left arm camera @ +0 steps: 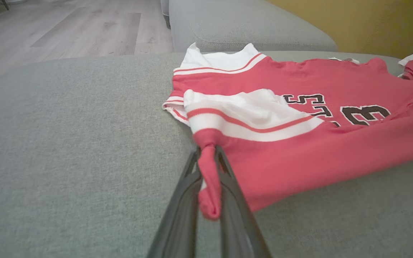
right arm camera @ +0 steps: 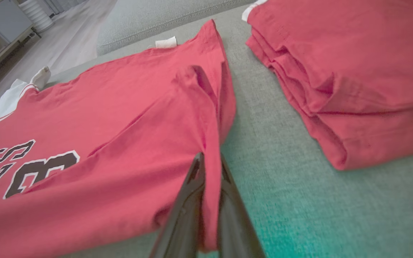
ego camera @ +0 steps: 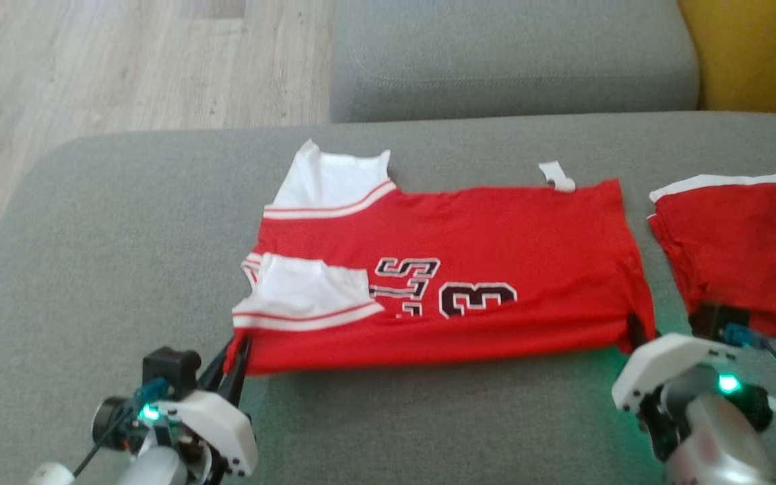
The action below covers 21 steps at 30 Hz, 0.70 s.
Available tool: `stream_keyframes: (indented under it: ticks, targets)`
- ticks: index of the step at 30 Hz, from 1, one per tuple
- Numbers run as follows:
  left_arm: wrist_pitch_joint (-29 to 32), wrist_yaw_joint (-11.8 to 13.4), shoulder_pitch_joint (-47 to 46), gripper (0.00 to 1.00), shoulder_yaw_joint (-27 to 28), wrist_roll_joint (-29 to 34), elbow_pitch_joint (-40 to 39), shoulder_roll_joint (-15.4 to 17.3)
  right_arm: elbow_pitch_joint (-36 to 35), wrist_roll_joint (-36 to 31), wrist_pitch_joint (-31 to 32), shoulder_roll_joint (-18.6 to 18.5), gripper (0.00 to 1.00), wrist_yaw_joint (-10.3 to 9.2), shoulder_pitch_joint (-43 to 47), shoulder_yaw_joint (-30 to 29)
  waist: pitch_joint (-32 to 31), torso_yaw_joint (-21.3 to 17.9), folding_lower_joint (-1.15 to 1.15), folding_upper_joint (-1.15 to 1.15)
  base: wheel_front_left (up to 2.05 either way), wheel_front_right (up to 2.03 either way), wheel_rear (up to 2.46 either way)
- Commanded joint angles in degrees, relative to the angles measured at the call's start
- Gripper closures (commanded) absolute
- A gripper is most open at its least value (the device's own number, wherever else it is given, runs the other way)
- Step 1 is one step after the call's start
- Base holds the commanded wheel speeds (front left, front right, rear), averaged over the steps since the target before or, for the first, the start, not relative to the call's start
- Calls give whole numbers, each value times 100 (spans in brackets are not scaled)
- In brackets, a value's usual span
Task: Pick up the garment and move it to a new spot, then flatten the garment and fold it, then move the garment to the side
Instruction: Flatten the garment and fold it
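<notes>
In the head view we see the garment [ego camera: 496,269], a red jersey with white sleeves, lying flat in the middle of the grey sofa seat [ego camera: 125,236]. The left hand [ego camera: 240,347] sits at the garment's near left corner and the right hand [ego camera: 637,330] at its near right corner (both on the edge closest to the robot). A folded red pile [ego camera: 738,242] lies just beside the garment's right edge, not touching it.

In the left wrist view, the left hand [left arm camera: 208,152] has its two dark fingers drawn narrow on a bunched tip of the garment [left arm camera: 299,154], with red cloth hanging between them just below a white sleeve band.

In the right wrist view, the right hand [right arm camera: 210,161] pinches the garment's corner hem, fingers nearly together around a raised fold. The rest of the garment [right arm camera: 120,125] spreads away from that corner, and the folded red pile [right arm camera: 353,71] lies beyond the garment's edge, across a strip of bare sofa.
</notes>
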Motion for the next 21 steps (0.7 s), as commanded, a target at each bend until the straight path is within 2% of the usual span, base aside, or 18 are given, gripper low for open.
stream_keyframes:
  ticks: [1,3,8,9,10,11,12,13,18,21]
  targets:
    - [119,90,-111,100,211,-68,-276,251,-493,130,161,-22,100,-4,123,122,-63,-11,1,0,0,0,0]
    - [186,113,-52,100,200,-74,-344,275,-686,178,257,-22,100,-4,266,111,-70,-13,1,0,0,0,0]
    - [244,222,160,100,195,-116,-627,298,-1712,555,648,-22,100,-4,959,119,-55,-60,1,0,0,0,0]
    - [191,236,181,100,207,-125,-670,290,-1924,607,639,-22,85,-4,1072,99,-45,-78,1,0,0,0,0]
    - [116,243,198,87,231,-150,-712,270,-2118,691,622,-22,0,-4,1170,99,-34,-97,1,0,0,0,0]
    - [35,257,208,56,253,-161,-748,253,-2291,803,613,-22,0,-4,1253,151,-23,-113,1,0,0,0,0]
    - [-64,275,211,7,274,-161,-785,240,-2469,905,569,-22,0,-4,1327,231,-10,-133,1,0,0,0,0]
    - [-175,289,212,0,311,-180,-819,215,-2639,997,493,-22,0,-4,1395,297,4,-151,1,0,0,0,0]
    - [-893,393,119,0,546,-214,-1029,102,-3463,1171,-374,-22,0,-4,1580,537,120,-240,1,0,0,0,0]
    - [-1227,362,33,0,712,-209,-1278,7,-3865,1287,-979,-22,0,-4,1608,813,201,-282,1,0,0,0,0]
